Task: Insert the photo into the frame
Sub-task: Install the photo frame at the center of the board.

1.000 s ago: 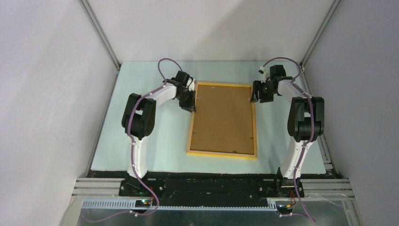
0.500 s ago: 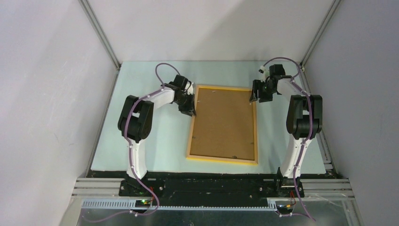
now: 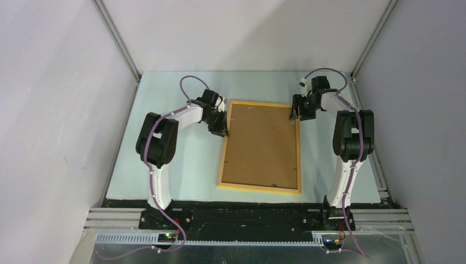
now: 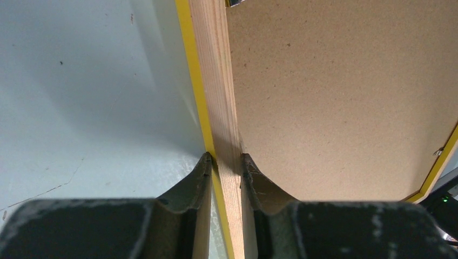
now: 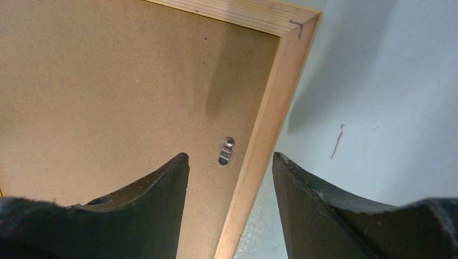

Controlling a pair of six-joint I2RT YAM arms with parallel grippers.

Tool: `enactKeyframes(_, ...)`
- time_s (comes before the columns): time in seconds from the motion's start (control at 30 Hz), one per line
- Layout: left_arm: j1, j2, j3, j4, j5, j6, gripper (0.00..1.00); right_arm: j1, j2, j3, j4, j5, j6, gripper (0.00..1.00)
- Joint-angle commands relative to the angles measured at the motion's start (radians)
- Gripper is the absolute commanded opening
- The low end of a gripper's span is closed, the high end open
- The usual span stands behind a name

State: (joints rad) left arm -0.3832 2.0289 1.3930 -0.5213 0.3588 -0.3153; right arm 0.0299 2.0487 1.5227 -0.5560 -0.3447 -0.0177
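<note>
The left fingers (image 4: 197, 181) are clenched on the left rail of the frame (image 3: 259, 187), which lies face down midway between the counter's (image 3: 181, 165) side edges. The right fingers (image 5: 162, 189) hang released over a turn clip (image 5: 227, 151) by its far right corner. We judge that a tug from that one-sided pinch could skew the frame and carry the clip off target. The photo we cannot see; the backing board (image 3: 261, 146) hides whatever lies beneath.

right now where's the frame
In the top view the frame lies back-up at the centre of the table; the left claw pinches its left rail near the far end, and the right claw hangs open over its far right corner.
</note>
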Motion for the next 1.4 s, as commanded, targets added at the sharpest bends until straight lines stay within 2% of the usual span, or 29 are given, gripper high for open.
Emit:
enactKeyframes(0.0, -0.018, -0.016, -0.035, -0.074, 0.029, -0.001, 0.0, 0.013, 0.009, 0.01, 0.02, 0.024, 0.011, 0.62)
enactKeyframes(0.7, -0.017, -0.005, -0.024, -0.072, 0.02, -0.001, 0.0, 0.054, 0.047, -0.012, 0.03, 0.145, 0.007, 0.54)
enactKeyframes(1.37, -0.016, -0.013, -0.024, -0.072, 0.015, 0.005, 0.0, 0.034, 0.032, -0.016, 0.022, 0.095, -0.026, 0.35)
